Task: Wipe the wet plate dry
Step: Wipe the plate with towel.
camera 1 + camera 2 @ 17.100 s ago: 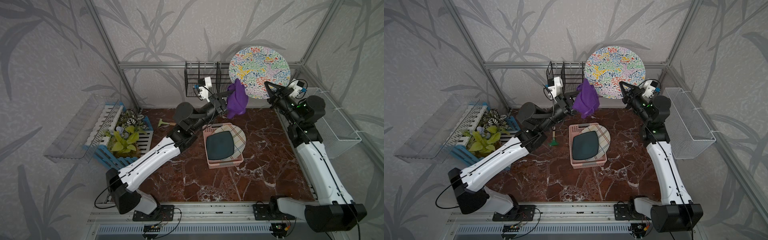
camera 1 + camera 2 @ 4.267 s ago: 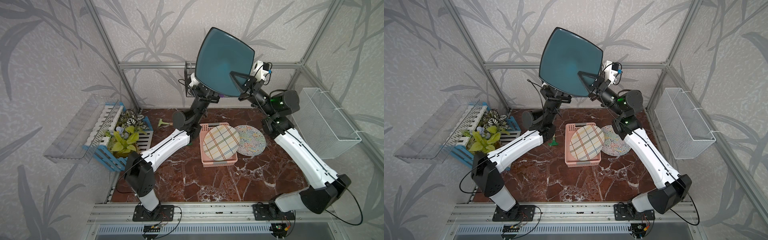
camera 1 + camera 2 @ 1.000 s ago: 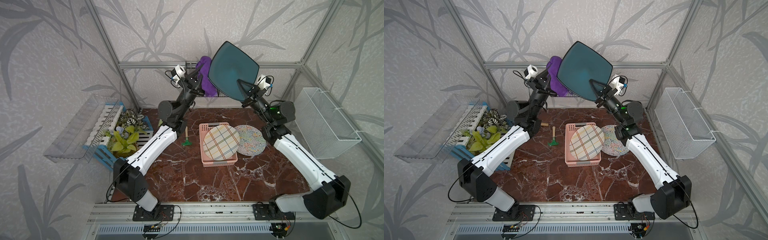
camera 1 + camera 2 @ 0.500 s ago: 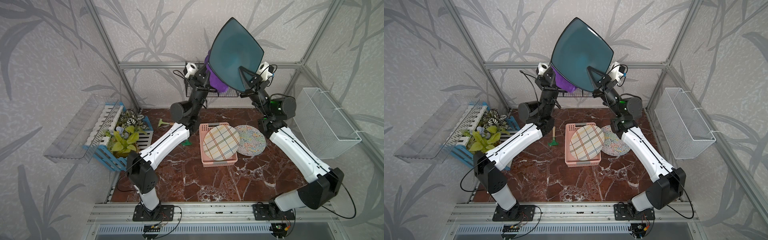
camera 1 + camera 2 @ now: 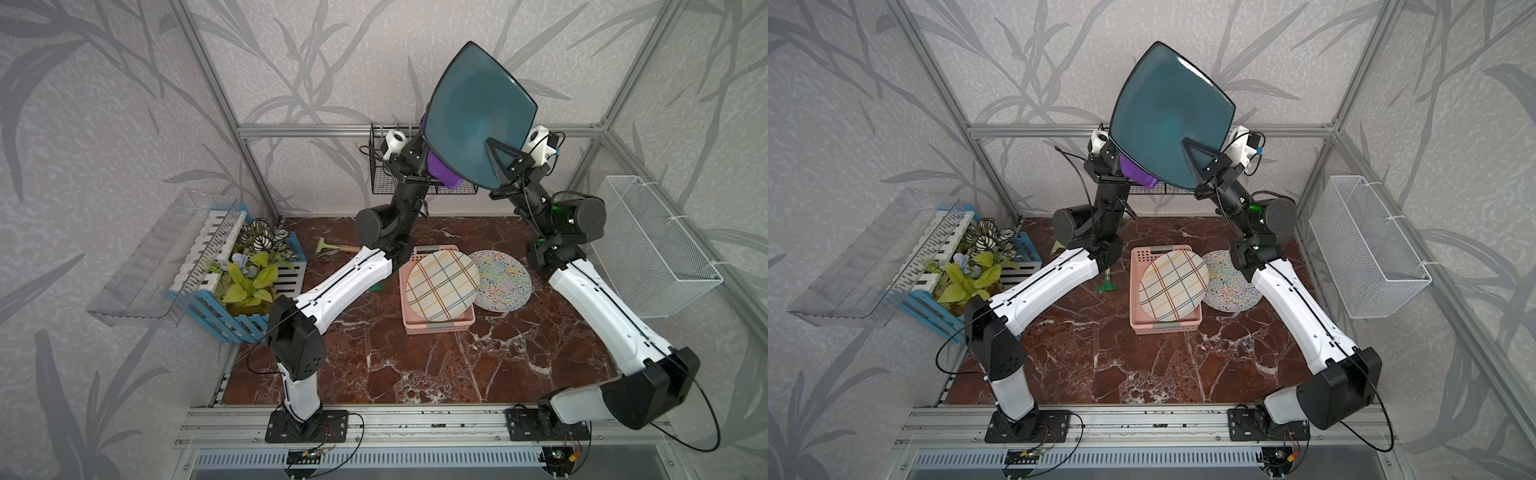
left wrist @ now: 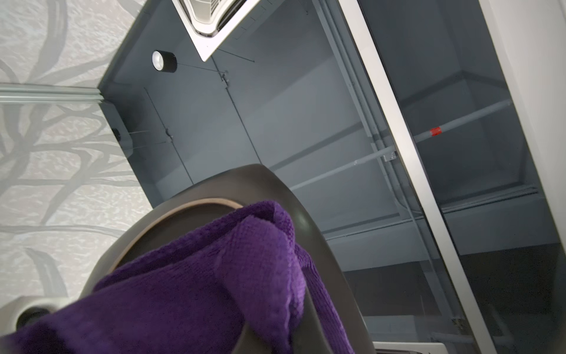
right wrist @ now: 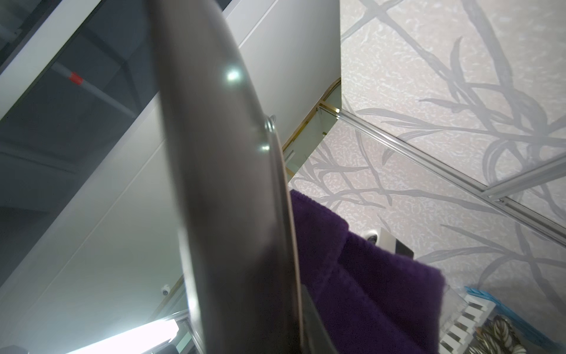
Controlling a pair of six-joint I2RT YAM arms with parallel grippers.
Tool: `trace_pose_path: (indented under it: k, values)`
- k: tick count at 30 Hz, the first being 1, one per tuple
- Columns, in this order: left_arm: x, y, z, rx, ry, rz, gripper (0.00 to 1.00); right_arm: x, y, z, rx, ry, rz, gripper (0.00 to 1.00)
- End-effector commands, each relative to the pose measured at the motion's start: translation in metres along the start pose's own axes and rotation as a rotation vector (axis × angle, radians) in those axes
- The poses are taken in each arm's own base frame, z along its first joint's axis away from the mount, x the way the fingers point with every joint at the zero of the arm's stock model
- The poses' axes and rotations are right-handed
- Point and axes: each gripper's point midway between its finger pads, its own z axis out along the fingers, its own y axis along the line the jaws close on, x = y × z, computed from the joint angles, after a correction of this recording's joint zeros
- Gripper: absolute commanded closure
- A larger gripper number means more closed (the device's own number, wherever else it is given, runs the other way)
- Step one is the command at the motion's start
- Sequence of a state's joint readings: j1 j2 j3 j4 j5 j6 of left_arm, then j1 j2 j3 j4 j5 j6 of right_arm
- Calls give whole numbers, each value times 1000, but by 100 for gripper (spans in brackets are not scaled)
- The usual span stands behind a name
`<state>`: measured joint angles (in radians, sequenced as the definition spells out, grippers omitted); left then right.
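Both pinch: right claw (image 5: 497, 161) the teal plate (image 5: 471, 108), left claw (image 5: 419, 160) the purple cloth (image 5: 444, 178), now tucked behind it, wiping.

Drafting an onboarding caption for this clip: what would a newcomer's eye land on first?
The teal square plate dominates, held aloft on edge near the back wall by the right gripper clamped on its lower rim. Behind it, the left gripper holds a purple cloth against the plate's back. Below, a plaid plate leans in a pink basket beside a multicoloured round plate on the marble table.
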<state>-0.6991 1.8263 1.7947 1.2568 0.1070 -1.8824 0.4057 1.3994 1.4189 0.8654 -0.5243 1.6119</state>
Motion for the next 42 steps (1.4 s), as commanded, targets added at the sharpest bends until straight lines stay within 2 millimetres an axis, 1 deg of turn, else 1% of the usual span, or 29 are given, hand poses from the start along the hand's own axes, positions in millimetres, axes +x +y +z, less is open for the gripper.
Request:
trace_pose_path:
  k: [1, 3, 5, 8, 10, 11, 12, 13, 14, 16, 17, 18, 20, 21, 23, 24, 26, 28, 30, 32, 33, 35, 36, 37, 38, 39, 40, 41, 42]
  values:
    - [31, -20, 11, 65, 132, -18, 100, 53, 2, 4, 15, 156, -22, 100]
    - [44, -11, 11, 72, 151, -60, 100, 53, 1, 11, 12, 157, -22, 100]
    - [56, -1, 11, 69, 167, -81, 100, 38, 0, 18, 12, 125, -36, 100]
    - [70, -3, 7, 62, 207, -63, 100, -4, 1, 20, 19, 33, -71, 100]
    - [71, -10, -2, 43, 211, -24, 100, -30, 3, 11, 40, -27, -96, 100]
    - [68, -11, -10, 14, 202, 9, 100, -41, 8, 5, 45, -53, -112, 100]
    - [64, -9, -20, -24, 189, 48, 100, -50, 8, -2, 61, -75, -124, 100]
    - [58, -4, -32, -84, 166, 94, 100, -56, 11, -9, 69, -89, -141, 100]
    - [53, -8, -43, -129, 145, 159, 100, -61, 9, -19, 102, -104, -140, 100]
    - [33, 5, -73, -316, 117, 324, 100, -65, -9, -43, 183, -142, -137, 100]
    - [24, 8, -84, -400, 113, 402, 100, -63, -14, -50, 215, -145, -145, 100]
    - [12, 19, -93, -512, 111, 502, 100, -57, -23, -57, 267, -137, -152, 100]
    - [-4, 38, -108, -744, 139, 707, 100, -38, -43, -67, 388, -82, -204, 100]
    - [-11, 46, -111, -837, 180, 824, 100, -27, -50, -68, 427, -48, -222, 100]
    - [-25, 63, -119, -983, 236, 960, 100, -8, -53, -63, 436, 13, -231, 100]
    - [-33, 73, -125, -1052, 251, 1002, 100, 0, -52, -59, 429, 38, -233, 100]
    - [-46, 92, -134, -1138, 282, 1045, 100, 9, -52, -55, 421, 63, -232, 100]
    - [-53, 103, -137, -1201, 308, 1077, 100, 12, -48, -51, 403, 72, -236, 100]
    - [-65, 115, -147, -1293, 321, 1108, 100, 15, -46, -50, 398, 82, -243, 100]
    - [-75, 118, -156, -1365, 323, 1154, 100, 22, -45, -50, 397, 104, -244, 100]
    - [-82, 117, -158, -1391, 319, 1177, 100, 28, -46, -50, 394, 125, -241, 100]
    - [-93, 111, -156, -1420, 318, 1212, 100, 49, -46, -50, 384, 197, -240, 100]
    - [-95, 112, -154, -1433, 343, 1231, 100, 65, -48, -49, 375, 248, -243, 100]
    - [-92, 116, -150, -1430, 399, 1238, 100, 83, -49, -48, 368, 296, -255, 100]
    - [-83, 130, -150, -1424, 515, 1235, 100, 95, -48, -47, 362, 325, -261, 100]
    - [-70, 146, -153, -1417, 640, 1205, 100, 103, -49, -46, 360, 339, -255, 100]
    - [-50, 159, -155, -1399, 761, 1174, 100, 103, -47, -43, 351, 335, -245, 100]
    - [-32, 174, -165, -1415, 857, 1147, 100, 96, -47, -41, 350, 312, -243, 100]
    - [-19, 184, -175, -1439, 933, 1144, 100, 84, -45, -39, 350, 273, -250, 100]
